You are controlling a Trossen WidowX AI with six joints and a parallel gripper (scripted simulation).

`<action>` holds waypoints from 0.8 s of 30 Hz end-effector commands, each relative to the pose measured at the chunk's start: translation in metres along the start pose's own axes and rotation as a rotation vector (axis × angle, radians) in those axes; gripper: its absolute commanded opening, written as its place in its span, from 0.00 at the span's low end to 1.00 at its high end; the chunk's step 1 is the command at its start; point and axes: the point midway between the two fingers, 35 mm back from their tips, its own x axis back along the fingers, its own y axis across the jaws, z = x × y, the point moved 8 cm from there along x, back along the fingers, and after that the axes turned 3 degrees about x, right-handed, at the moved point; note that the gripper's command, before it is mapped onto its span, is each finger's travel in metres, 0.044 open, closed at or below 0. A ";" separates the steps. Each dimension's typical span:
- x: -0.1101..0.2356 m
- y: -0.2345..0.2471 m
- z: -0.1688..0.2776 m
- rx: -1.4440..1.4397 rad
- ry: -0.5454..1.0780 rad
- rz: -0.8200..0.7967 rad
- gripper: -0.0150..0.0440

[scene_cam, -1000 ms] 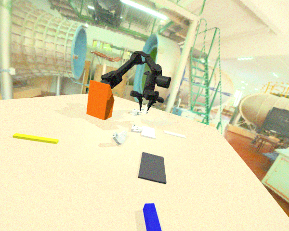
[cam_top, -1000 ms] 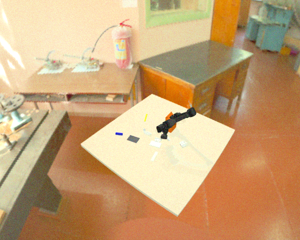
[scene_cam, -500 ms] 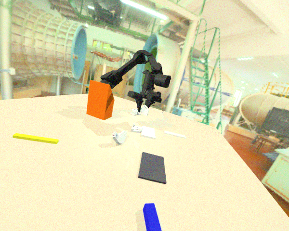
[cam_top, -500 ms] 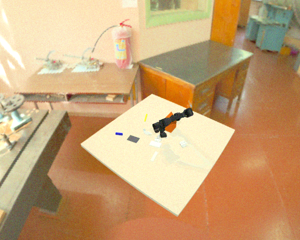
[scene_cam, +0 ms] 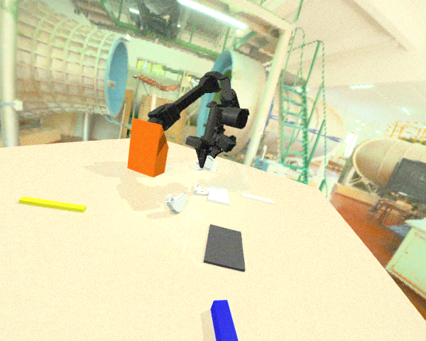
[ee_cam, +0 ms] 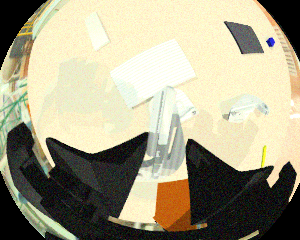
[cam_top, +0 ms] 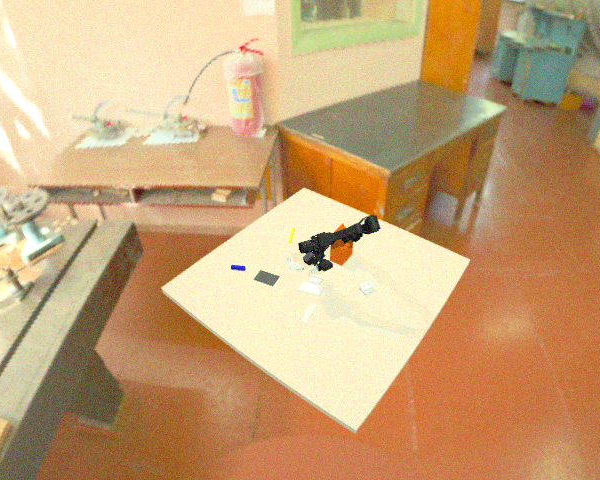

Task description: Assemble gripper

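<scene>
My gripper (cam_top: 318, 264) (scene_cam: 208, 161) (ee_cam: 168, 136) is shut on one white jaw (scene_cam: 211, 164) (ee_cam: 163, 117), held upright above the table. The other white jaw (cam_top: 294, 264) (scene_cam: 176, 204) (ee_cam: 247, 107) lies on the table. What looks like the gripper base, a white ridged block (cam_top: 311, 288) (scene_cam: 218, 195) (ee_cam: 152, 72) with a small pinned part (scene_cam: 200, 190) at one edge, lies in front of the held jaw in the wrist view, which partly covers it. A small white plate with holes (cam_top: 366, 287), apparently the housing plate, lies apart; the gripper mostly hides it in the exterior view.
An orange block (cam_top: 341, 253) (scene_cam: 145, 146) (ee_cam: 172, 200) stands by the arm. A white strip (cam_top: 308, 312) (scene_cam: 258, 198) (ee_cam: 97, 31), black tile (cam_top: 266, 277) (scene_cam: 225, 247) (ee_cam: 245, 37), blue bar (cam_top: 237, 267) (scene_cam: 224, 319) (ee_cam: 270, 42) and yellow bar (cam_top: 291, 235) (scene_cam: 52, 204) (ee_cam: 263, 156) lie around the parts.
</scene>
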 end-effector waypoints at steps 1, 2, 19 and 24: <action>0.000 -0.009 -0.002 0.091 0.000 0.003 0.48; 0.000 -0.012 -0.002 0.118 0.001 0.002 0.48; -0.004 -0.056 -0.001 0.568 0.004 -0.018 0.48; -0.006 -0.068 0.000 0.696 0.003 -0.026 0.48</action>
